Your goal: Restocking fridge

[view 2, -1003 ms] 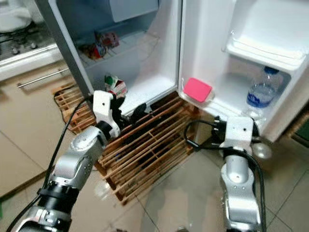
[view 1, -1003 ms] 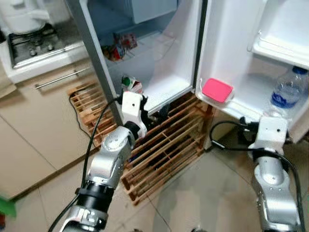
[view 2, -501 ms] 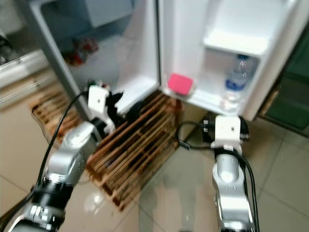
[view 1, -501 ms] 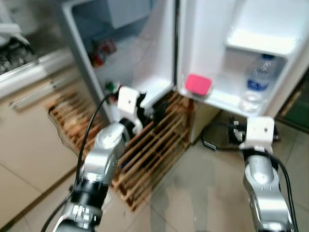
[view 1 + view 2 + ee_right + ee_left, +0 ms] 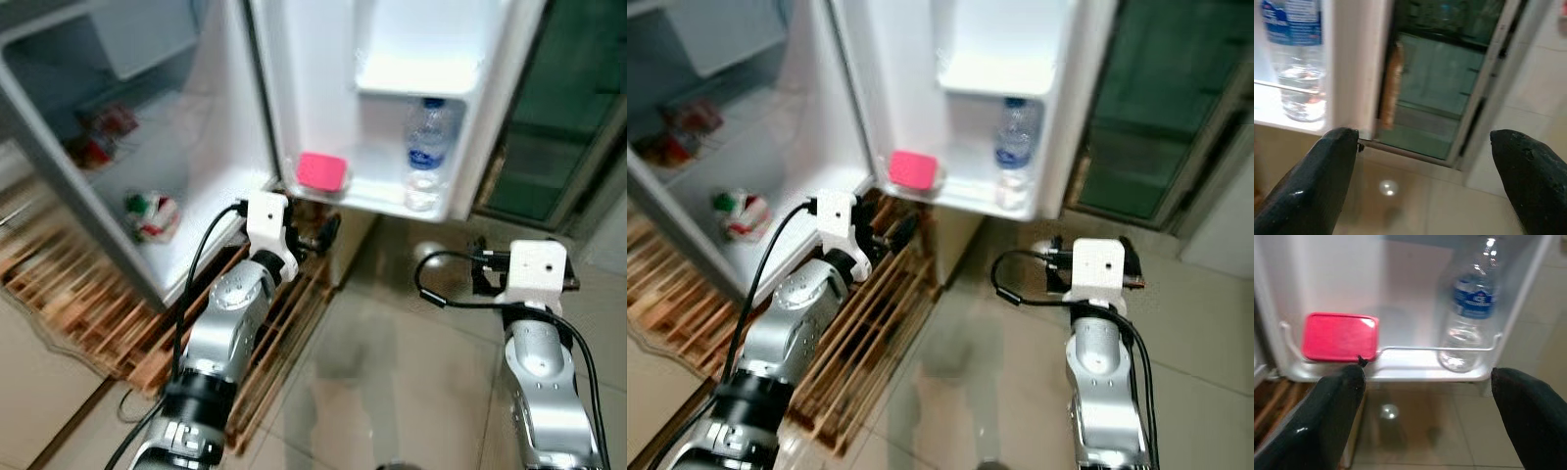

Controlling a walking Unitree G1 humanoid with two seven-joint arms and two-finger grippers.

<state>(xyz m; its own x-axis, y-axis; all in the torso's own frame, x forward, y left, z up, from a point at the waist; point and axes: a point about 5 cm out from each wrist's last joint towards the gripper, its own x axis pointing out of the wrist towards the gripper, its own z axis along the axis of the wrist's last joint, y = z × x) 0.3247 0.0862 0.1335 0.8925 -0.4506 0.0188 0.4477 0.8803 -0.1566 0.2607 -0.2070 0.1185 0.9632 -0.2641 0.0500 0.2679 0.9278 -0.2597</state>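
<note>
fridge door open; pink box at 9 o'clock of water bottle on its shelf; left gripper and right gripper both spread, empty

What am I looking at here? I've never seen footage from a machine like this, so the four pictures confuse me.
This is a walking humanoid robot with two silver arms, each ending in a pincer of two long black fingers. The two wide pictures come from cameras in its head, looking down at an open fridge. The other two come from cameras on its wrists, looking out between the fingers.

The left pincer is raised toward the fridge door's bottom shelf, where a pink lidded box and a clear water bottle stand side by side. The right pincer hovers over the tiled floor. Both are open and hold nothing. Inside the fridge lie a few packets, and a wooden pallet sits underneath.
</note>
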